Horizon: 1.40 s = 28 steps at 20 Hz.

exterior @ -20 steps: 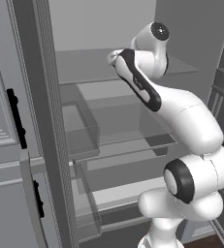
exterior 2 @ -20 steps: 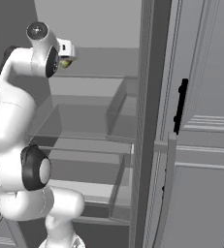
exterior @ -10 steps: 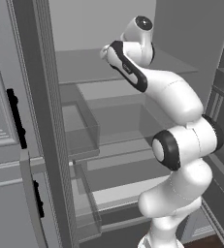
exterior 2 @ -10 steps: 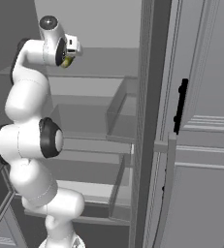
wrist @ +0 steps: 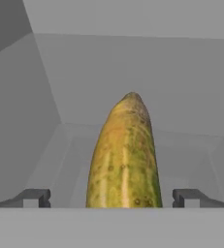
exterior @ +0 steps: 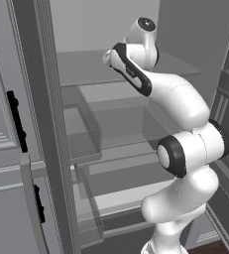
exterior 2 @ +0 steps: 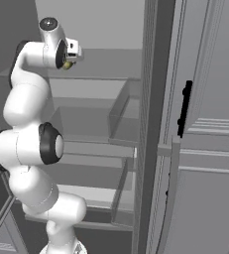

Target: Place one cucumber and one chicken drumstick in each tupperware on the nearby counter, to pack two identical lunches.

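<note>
**Cucumber pick on upper fridge shelf: grasp hazards**

Positioned high inside the open fridge, at the upper shelf (exterior: pixel 86 67), with the gripper (wrist: pixel 111 197) spread to full width and holding nothing. Seen from the hand: cucumber (wrist: pixel 124 155) lying lengthwise between the two fingertips (wrist: pixel 35 197), pointing away toward the rear wall of the shelf, clear gaps on both sides. Glimpsed also as a small yellow-green patch beside the hand in the right base view (exterior 2: pixel 66 64). Contact between cucumber and pads: none visible.

Probable faults from this pose:

- Closing too early, near the end of the cucumber rather than its middle: tapered, smooth skin, likely to squirt forward toward the back edge of the shelf.
- Round body free to roll sideways if one pad touches first.
- Advancing too low: fingertips striking the shelf surface.
- Withdrawing with a long load: far tip catching the shelf above or the fridge door frame (exterior: pixel 39 99).

Drumsticks, tupperware and counter: location cannot be told from here.
</note>
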{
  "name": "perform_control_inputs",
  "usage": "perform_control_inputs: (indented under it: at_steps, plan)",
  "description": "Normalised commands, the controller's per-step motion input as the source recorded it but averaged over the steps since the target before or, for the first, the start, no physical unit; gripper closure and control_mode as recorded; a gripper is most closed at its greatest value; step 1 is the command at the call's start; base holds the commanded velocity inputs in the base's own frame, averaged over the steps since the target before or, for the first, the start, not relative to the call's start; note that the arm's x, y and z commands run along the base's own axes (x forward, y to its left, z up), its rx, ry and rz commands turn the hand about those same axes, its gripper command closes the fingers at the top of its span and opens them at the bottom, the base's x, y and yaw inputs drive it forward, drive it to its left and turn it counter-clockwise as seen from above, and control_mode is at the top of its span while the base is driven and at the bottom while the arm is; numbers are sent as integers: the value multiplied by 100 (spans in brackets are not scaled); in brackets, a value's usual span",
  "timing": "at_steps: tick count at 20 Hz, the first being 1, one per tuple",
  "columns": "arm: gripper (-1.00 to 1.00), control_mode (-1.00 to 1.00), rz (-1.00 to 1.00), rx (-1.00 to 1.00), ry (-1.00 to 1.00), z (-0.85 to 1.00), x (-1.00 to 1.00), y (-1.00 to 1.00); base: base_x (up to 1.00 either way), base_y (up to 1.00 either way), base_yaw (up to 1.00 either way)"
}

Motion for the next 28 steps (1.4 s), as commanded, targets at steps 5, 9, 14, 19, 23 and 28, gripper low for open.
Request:
perform_control_inputs:
  at_steps: [5, 9, 14, 19, 23, 28]
  plan:
    - [-100, -100, 0, -2, 0, -29, 18, 0, 0, 0, 0]
    - [-100, -100, 0, 0, 0, 0, 0, 0, 0, 0, 0]
    - [-100, -100, 0, 0, 0, 0, 0, 0, 0, 0, 0]
    - [100, -100, 0, 0, 0, 0, 0, 0, 0, 0, 0]
    - [100, -100, 0, 0, 0, 0, -2, 0, 0, 0, 0]
    - [100, -100, 0, 1, -7, 0, -74, -17, 0, 0, 0]
